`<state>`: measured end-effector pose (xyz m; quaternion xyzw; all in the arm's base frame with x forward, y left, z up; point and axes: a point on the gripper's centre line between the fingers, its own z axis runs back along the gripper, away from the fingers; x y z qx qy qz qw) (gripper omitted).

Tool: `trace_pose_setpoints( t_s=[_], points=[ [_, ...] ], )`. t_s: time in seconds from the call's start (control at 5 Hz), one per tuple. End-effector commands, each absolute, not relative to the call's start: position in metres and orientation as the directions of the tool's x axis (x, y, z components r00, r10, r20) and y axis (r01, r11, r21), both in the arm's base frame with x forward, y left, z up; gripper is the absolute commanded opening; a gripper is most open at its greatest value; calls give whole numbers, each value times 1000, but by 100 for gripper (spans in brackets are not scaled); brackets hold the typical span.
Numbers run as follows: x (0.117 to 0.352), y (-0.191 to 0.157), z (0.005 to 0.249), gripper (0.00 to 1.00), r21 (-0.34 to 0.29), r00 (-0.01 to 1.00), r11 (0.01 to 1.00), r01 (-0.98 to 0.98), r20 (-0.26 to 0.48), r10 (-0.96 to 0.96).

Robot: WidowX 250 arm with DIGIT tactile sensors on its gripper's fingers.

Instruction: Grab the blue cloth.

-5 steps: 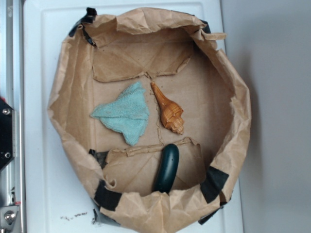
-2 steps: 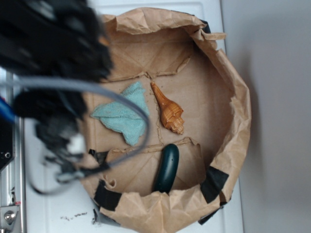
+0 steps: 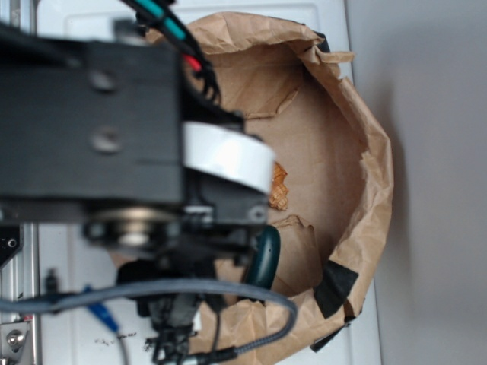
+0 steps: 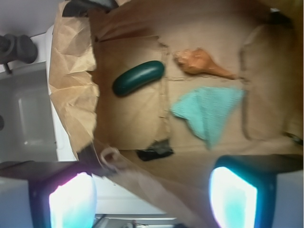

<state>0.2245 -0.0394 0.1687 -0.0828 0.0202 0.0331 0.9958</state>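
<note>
In the wrist view the blue cloth, a pale teal terry triangle, lies flat on the brown paper floor of the paper-lined tub. My gripper hangs above the tub's near wall, short of the cloth, open with nothing between its two glowing pads. In the exterior view the black arm covers the cloth entirely.
An orange-brown seashell lies just beyond the cloth, its broad end showing past the arm. A dark green oblong object rests to the side. Crumpled paper walls with black tape ring the tub.
The arm has swung in from the left over the tub and now hides the cloth and most of the shell in the exterior view. Nothing in the tub has moved.
</note>
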Motion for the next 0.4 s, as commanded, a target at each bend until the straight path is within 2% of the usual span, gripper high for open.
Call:
trace_pose_setpoints(
  t_s=[0.0,0.2],
  points=[
    [227,-36,179,100,-172,998,983,-70,-6,70],
    [236,-29,143,100,-167,989,977,-130,52,141]
  ],
)
